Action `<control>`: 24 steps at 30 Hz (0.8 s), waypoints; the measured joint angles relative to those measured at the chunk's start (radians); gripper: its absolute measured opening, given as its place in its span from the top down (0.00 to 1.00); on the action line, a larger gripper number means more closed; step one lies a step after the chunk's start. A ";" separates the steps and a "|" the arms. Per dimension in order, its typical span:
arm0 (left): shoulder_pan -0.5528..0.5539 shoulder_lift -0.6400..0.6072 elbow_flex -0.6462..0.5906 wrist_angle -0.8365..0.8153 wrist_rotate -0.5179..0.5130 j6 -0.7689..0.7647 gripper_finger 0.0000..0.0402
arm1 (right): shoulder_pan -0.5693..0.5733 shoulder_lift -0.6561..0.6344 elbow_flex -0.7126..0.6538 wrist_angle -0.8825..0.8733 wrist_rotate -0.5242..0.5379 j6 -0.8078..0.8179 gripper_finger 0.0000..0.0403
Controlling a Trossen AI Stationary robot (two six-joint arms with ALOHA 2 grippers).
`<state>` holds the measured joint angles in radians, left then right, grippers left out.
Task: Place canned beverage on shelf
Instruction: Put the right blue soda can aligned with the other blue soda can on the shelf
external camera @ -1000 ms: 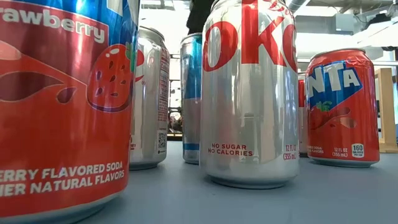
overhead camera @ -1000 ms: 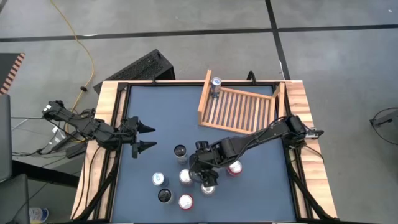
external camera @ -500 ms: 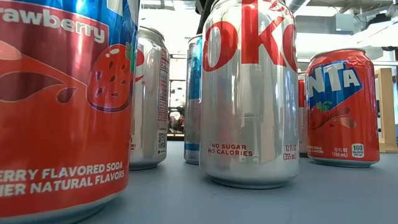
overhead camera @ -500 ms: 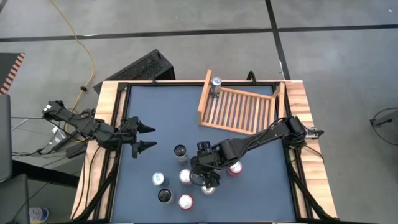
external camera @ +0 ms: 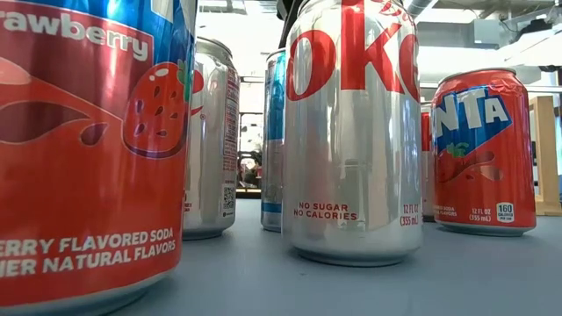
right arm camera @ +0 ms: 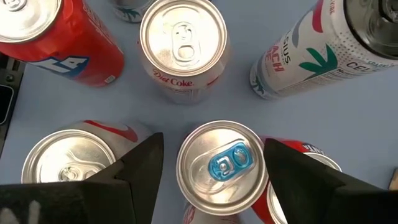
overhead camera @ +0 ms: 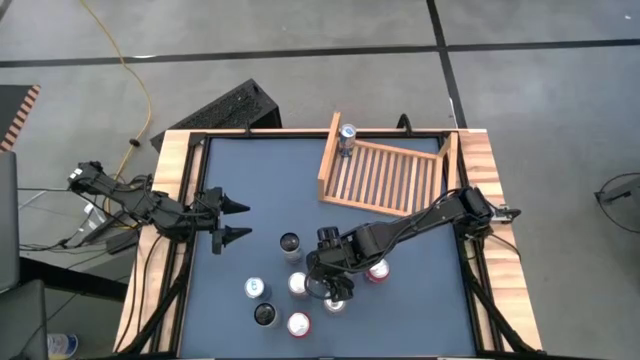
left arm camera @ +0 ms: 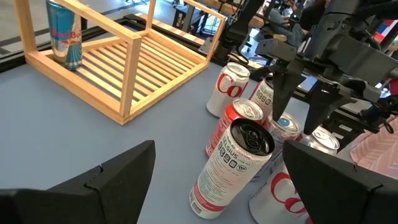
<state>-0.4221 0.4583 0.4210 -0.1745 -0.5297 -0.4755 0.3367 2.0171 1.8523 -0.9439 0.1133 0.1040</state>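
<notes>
Table (overhead camera: 230,180) – blue-tab can (right arm camera: 222,163) | right gripper (right arm camera: 205,168) spread above – empty-handed

Even, bright overhead light fills the overhead picture; the bench (overhead camera: 400,300) shows only faint, short shadows beside the cans. In the low view the room behind is blown out to white, and the Diet Coke can (external camera: 353,132) carries soft vertical reflections. The strawberry soda can (external camera: 88,149), nearest the lens, looms large and slightly soft. In the right wrist view the blue-tabbed can top (right arm camera: 221,163) gleams, its near edges blurred.
</notes>
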 joint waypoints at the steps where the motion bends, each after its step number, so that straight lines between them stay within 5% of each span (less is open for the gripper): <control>1: 0.000 0.000 0.000 0.000 0.000 0.000 0.15 | 0.000 0.000 0.000 0.000 0.011 0.000 0.32; 24: 0.000 0.000 0.000 0.000 -0.005 -0.008 0.15 | 0.016 0.001 0.000 -0.037 0.042 0.045 0.32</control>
<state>-0.4220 0.4583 0.4210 -0.1741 -0.5343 -0.4830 0.3522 2.0178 1.8523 -0.9805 0.1556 0.1487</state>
